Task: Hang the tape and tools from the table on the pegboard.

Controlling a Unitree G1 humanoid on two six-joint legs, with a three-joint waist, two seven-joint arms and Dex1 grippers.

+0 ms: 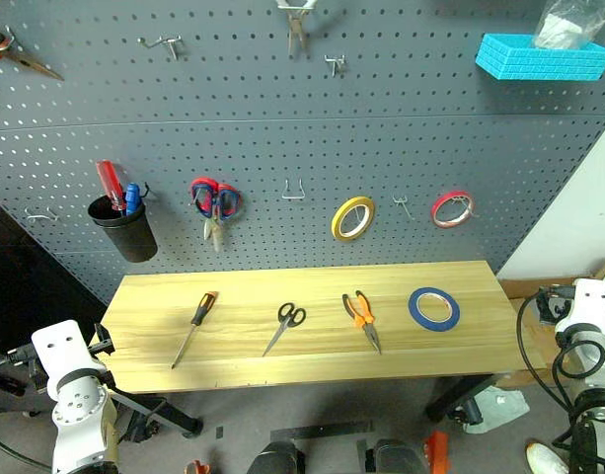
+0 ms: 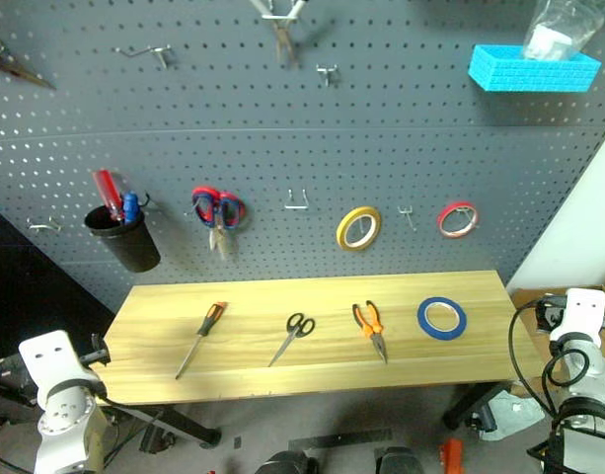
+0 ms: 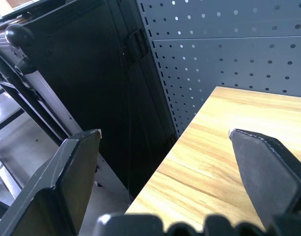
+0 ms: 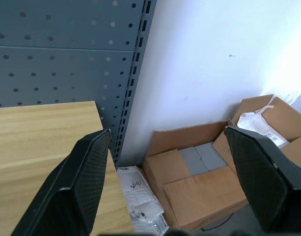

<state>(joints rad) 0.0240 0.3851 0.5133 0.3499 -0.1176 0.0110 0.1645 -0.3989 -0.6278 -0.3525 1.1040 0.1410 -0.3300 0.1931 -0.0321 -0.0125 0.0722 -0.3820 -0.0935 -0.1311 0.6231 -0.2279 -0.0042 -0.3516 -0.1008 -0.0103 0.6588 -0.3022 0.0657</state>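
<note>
both my fingers gape empty off the ends of the light wooden tabletop (image 1: 312, 348); the flat blue tape ring (image 1: 434, 308) lies nearest my right gripper (image 4: 167, 182), the left gripper (image 3: 165, 177) far beyond it.

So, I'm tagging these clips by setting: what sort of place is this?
Probably a workshop or tool bench: a dark grey perforated pegboard with hooks, hung tape rings and scissors, above a light wooden table laid with hand tools.

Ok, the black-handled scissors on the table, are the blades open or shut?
Shut. The scissors lie flat on the table between the screwdriver and pliers, their blades together in one thin line.
</note>
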